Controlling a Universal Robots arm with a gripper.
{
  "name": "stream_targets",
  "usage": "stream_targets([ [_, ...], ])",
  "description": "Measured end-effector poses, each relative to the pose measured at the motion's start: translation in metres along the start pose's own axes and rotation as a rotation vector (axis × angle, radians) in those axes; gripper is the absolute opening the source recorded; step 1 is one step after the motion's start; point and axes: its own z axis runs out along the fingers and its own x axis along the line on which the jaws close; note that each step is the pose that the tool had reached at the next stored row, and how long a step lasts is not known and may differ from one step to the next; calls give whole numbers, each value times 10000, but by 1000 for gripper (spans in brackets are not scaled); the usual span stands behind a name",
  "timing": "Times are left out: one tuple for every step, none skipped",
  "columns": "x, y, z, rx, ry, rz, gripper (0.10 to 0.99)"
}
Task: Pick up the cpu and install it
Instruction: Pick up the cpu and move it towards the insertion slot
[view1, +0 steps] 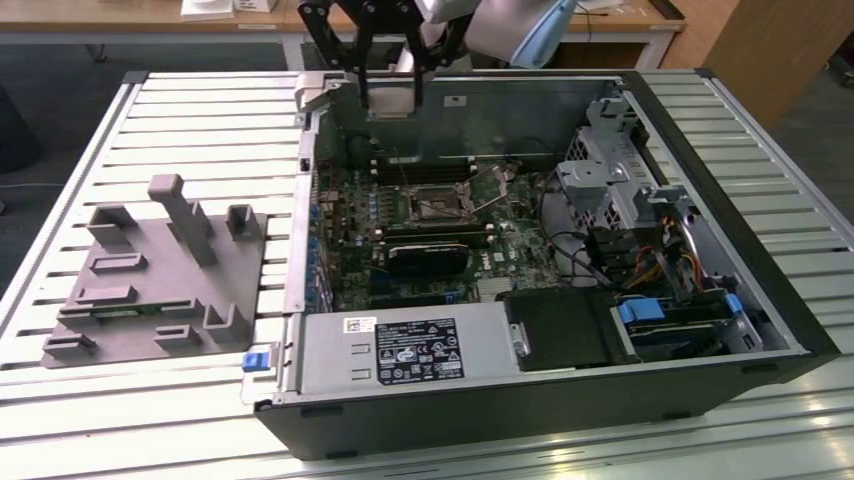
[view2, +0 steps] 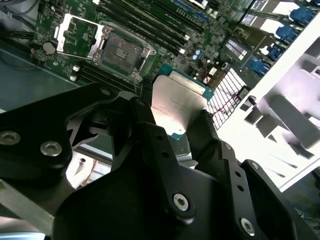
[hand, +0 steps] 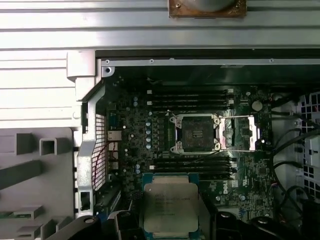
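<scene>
The cpu (view1: 394, 98), a small silver-grey square chip, hangs in the air over the rear wall of the open computer case (view1: 747, 240). My gripper (view1: 391, 85) is shut on it, one black finger on each side edge. Both wrist views show the cpu (view2: 177, 102) (hand: 170, 207) clamped between the fingers (view2: 145, 120), its metal top facing the first wrist camera. Below lies the green motherboard with its square socket (view1: 434, 205) (view2: 122, 50) (hand: 197, 132). The socket's metal lid (hand: 240, 132) (view2: 77, 32) is swung open beside it. The cpu sits well above the socket and apart from it.
A grey block-studded tray (view1: 147, 280) (hand: 30, 165) lies on the slatted table at the exterior view's left of the case. Inside the case are memory slots (hand: 192, 100), a power supply (view1: 387, 350), a drive cage (view1: 601, 170) and cables (view1: 654, 260).
</scene>
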Motion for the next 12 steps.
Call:
stream_targets([
  [-8, 6, 1, 0, -1, 0, 529],
  [-16, 12, 2, 0, -2, 0, 529],
  [-25, 18, 4, 0, -4, 0, 529],
  [-33, 26, 5, -1, -5, 0, 529],
  [-43, 35, 6, 0, -6, 0, 529],
  [-54, 46, 8, -1, -7, 0, 529],
  [-64, 56, 10, -1, -8, 0, 529],
  [-73, 65, 11, -1, -9, 0, 529],
  [-83, 75, 13, -1, -11, -1, 529],
  [-93, 86, 14, -2, -12, 0, 529],
  [-105, 98, 15, -1, -12, 0, 529],
  [-119, 112, 18, -1, -14, 0, 529],
])
